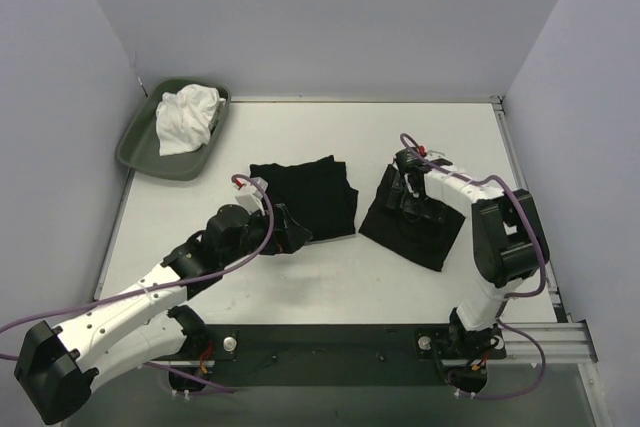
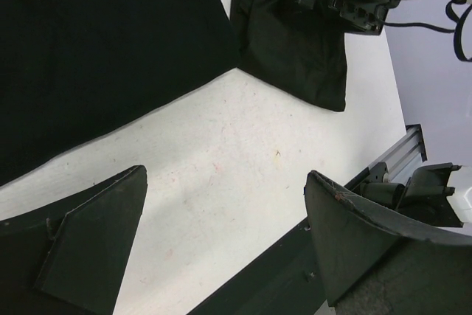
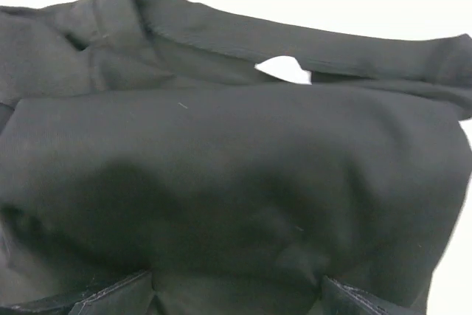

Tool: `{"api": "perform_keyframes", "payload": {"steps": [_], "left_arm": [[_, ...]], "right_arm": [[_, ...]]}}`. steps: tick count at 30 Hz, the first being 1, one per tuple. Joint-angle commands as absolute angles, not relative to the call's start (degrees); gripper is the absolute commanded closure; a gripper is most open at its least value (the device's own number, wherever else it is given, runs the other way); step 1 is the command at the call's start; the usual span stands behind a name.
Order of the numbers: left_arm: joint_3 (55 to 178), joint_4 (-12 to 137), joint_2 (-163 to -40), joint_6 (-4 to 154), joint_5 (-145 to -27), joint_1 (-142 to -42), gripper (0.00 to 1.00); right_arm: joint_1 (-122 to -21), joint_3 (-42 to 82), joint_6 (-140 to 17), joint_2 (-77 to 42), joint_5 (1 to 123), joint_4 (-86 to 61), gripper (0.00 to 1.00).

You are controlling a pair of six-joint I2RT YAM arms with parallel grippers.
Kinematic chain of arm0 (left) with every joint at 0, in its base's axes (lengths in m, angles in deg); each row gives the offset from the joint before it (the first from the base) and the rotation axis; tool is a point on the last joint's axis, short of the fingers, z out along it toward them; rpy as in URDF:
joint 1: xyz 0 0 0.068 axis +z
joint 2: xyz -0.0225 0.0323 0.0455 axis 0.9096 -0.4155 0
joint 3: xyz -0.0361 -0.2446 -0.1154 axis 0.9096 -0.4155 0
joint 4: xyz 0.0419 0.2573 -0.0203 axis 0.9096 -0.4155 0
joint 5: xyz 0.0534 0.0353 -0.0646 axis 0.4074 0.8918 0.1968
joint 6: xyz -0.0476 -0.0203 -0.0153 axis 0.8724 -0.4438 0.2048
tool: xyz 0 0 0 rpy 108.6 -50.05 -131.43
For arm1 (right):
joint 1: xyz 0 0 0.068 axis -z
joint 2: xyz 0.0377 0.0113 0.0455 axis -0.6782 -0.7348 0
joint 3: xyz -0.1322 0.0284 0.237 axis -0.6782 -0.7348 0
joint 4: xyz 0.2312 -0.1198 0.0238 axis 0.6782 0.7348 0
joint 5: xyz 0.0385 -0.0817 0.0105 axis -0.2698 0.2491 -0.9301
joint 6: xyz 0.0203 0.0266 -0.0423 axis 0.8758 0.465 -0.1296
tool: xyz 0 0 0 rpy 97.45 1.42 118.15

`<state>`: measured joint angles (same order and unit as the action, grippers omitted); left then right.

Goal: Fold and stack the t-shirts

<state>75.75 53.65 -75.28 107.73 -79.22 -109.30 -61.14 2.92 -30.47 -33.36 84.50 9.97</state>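
Skipping the white cloth (image 1: 185, 119) in the far-left tray (image 1: 135, 152), the left gripper (image 2: 225, 182) hangs open and empty by the near edge of the middle folded shirt (image 1: 310, 197), while the right gripper (image 3: 236, 289), also open, sits low over the right shirt (image 1: 415, 232), likely to lift it for stacking.

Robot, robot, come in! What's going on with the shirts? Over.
Left gripper open, beside middle t-shirt. Right gripper open, over right t-shirt. Both folded, not stacked. Nothing between them.

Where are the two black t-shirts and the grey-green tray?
centre t-shirt (image 1: 305, 197): top external view, middle of the folded cloth.
right t-shirt (image 1: 422, 239): top external view, bare cloth of its near half.
tray (image 1: 137, 143): top external view, bare left wall.
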Motion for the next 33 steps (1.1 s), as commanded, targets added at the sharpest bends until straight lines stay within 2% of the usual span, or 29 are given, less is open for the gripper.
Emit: {"api": "perform_keyframes", "payload": {"steps": [1, 13, 18, 22, 26, 33], "left_arm": [[79.26, 53.87, -76.62, 106.05, -78.38, -109.22, 0.03], [80.06, 54.22, -79.18, 105.70, -79.09, -108.43, 0.02], [79.97, 53.52, -78.56, 105.43, -79.70, -108.16, 0.03], [81.89, 50.63, -79.26, 103.86, -79.27, -107.90, 0.02], [84.18, 47.54, -80.85, 102.62, -78.39, -107.63, 0.02], [83.75, 48.86, -86.11, 103.67, -77.50, -102.02, 0.03]], "right_arm": [[-61.08, 7.43, -39.46, -39.23, 81.38, 9.75, 0.00], [-66.52, 18.42, -57.56, -49.35, 71.72, 13.60, 0.02], [-67.49, 22.90, -60.74, -49.63, 78.37, 18.18, 0.02], [-68.80, 22.82, -59.34, -42.44, 90.56, 18.54, 0.01], [-72.40, 22.90, -57.58, -34.61, 96.48, 19.33, 0.01], [-82.86, 23.78, -49.85, -25.20, 90.97, 18.45, 0.00]]}}
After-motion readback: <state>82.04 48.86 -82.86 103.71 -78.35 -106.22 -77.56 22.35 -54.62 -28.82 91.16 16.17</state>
